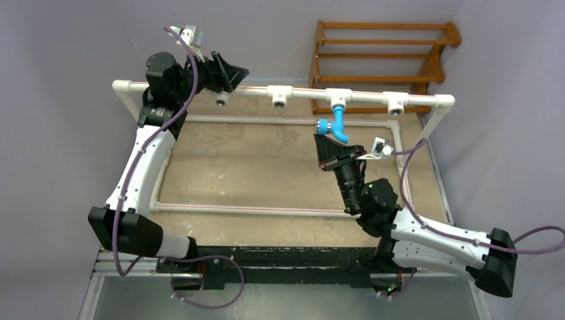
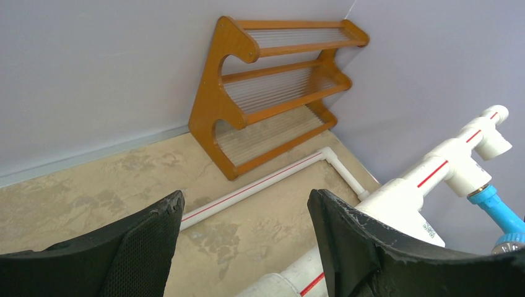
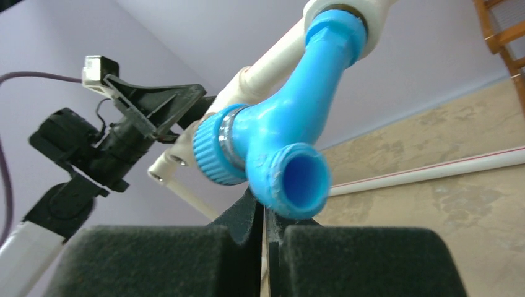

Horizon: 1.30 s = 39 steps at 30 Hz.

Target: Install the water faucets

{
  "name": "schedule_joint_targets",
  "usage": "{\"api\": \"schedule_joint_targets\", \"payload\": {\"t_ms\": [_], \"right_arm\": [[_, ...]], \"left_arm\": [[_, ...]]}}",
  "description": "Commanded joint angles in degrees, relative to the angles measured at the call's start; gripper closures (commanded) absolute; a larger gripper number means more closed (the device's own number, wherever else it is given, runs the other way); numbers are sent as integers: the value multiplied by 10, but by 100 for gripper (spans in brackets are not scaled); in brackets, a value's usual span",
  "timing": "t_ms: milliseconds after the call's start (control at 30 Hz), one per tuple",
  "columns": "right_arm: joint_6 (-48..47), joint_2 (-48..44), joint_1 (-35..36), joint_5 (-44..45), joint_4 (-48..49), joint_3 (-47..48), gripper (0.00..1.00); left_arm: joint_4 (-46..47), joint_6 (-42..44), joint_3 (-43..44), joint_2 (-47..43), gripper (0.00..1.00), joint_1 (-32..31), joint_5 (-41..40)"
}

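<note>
The bright blue faucet (image 1: 335,123) hangs from a white tee fitting (image 1: 338,100) on the raised white pipe (image 1: 300,92), spout end toward me and ribbed knob to the left. In the right wrist view the faucet (image 3: 278,136) fills the centre. My right gripper (image 1: 324,141) is shut and empty, its fingertips (image 3: 251,216) at the ribbed knob, touching or nearly touching it. My left gripper (image 1: 236,79) is open at the pipe's left part. In its wrist view (image 2: 244,198) the pipe (image 2: 291,281) runs low between the fingers, and the faucet (image 2: 501,213) shows at the far right.
Three other tee fittings (image 1: 221,98), (image 1: 279,97), (image 1: 397,103) on the raised pipe have bare openings. A wooden rack (image 1: 380,53) stands against the back wall. A low white pipe frame (image 1: 266,120) borders the beige floor mat (image 1: 253,167).
</note>
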Motion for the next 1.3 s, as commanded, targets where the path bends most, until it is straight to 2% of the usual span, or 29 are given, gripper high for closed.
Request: {"api": "schedule_joint_targets", "payload": {"t_ms": [0, 200, 400, 633, 833, 1067, 1267], "right_arm": [[-3, 6, 29, 41, 87, 14, 100], [-50, 20, 63, 111, 74, 48, 100], [-60, 28, 73, 136, 25, 100, 100], [-35, 43, 77, 196, -78, 156, 100], [-21, 9, 77, 245, -136, 163, 100], [-41, -31, 77, 258, -129, 151, 100], [-66, -12, 77, 228, -115, 177, 100]], "left_arm": [[-112, 3, -31, 47, 27, 23, -22], [-112, 2, -31, 48, 27, 24, -19], [-112, 0, -31, 47, 27, 28, -15], [-112, -1, -31, 49, 27, 29, -13], [-112, -1, -31, 50, 27, 30, -13], [-112, -2, -31, 50, 27, 30, -12], [-112, -2, -31, 52, 27, 30, -12]]}}
